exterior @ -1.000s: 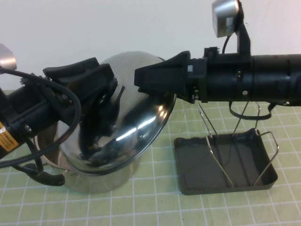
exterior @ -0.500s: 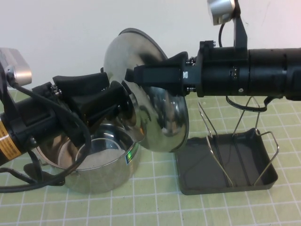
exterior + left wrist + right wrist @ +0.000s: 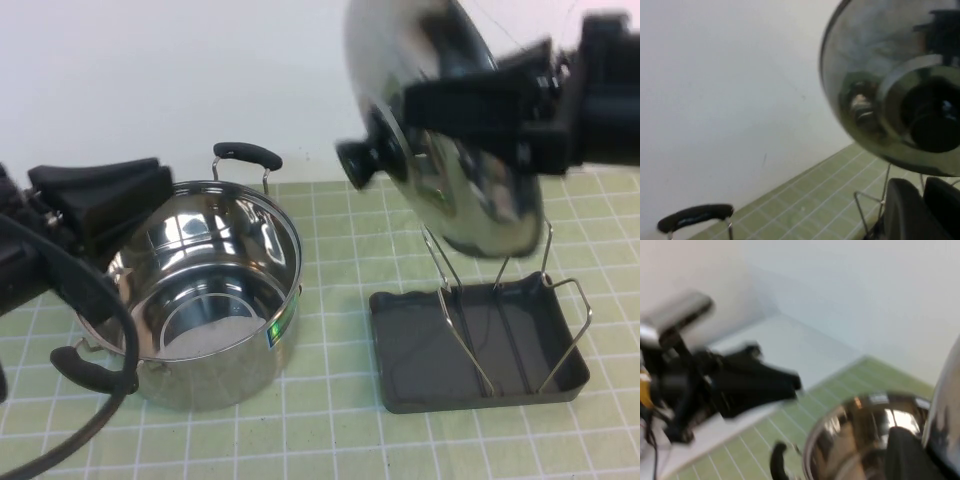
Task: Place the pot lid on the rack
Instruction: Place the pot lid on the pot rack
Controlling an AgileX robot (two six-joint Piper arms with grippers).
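The pot lid [image 3: 440,160] is shiny steel with a black knob [image 3: 360,160]. It hangs on edge in the air above the rack [image 3: 480,350], knob facing left. My right gripper [image 3: 440,100] is shut on the lid's rim, reaching in from the upper right. The rack is a dark grey tray with silver wire loops [image 3: 455,300], and the lid's lower edge is just above the loop tops. My left gripper [image 3: 110,190] is nearly shut and empty beside the pot's left rim. The left wrist view shows the lid [image 3: 875,75], its knob [image 3: 935,125] and my left gripper [image 3: 922,200].
The deep steel pot [image 3: 210,290] with two black handles stands uncovered left of the rack on the green grid mat. Its far handle [image 3: 247,154] is near the white wall. The pot also shows in the right wrist view [image 3: 860,435], with the left arm [image 3: 740,385] beyond it.
The left gripper has let go of the knob and pulled back left. The right gripper has carried the lid up and right, from above the pot to above the rack.
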